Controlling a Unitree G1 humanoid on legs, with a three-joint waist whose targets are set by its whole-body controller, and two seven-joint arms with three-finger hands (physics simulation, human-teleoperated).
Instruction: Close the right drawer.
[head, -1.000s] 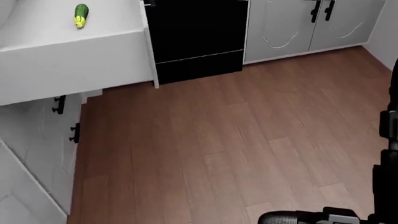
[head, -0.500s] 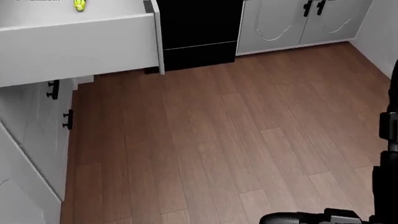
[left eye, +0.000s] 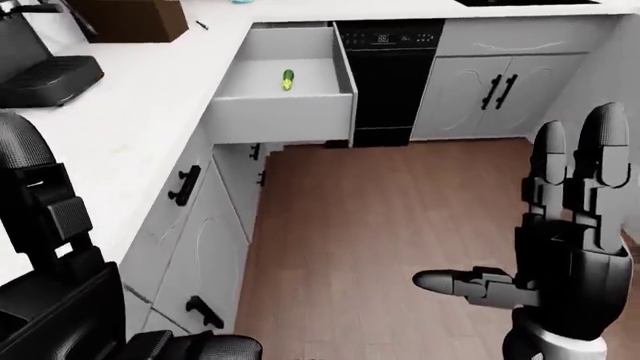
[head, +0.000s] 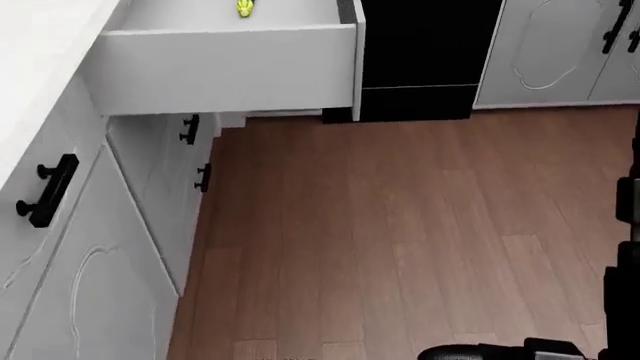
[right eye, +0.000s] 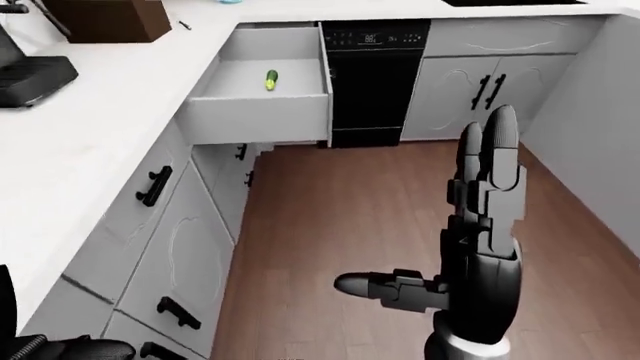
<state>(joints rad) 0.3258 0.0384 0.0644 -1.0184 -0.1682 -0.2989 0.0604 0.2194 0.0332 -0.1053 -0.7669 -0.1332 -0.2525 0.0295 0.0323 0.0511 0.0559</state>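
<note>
Upper left: drawer (left eye: 283, 112) pulled out | right hand (left eye: 568, 247) spread over floor (left eye: 380, 202)

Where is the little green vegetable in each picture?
Left-eye view: the green vegetable lies inside the open drawer, upper middle.
Head view: the vegetable is cut off by the top edge, left of middle.
Right-eye view: it is in the drawer, upper left of middle.
Shared landmark: the black appliance just right of the drawer.
</note>
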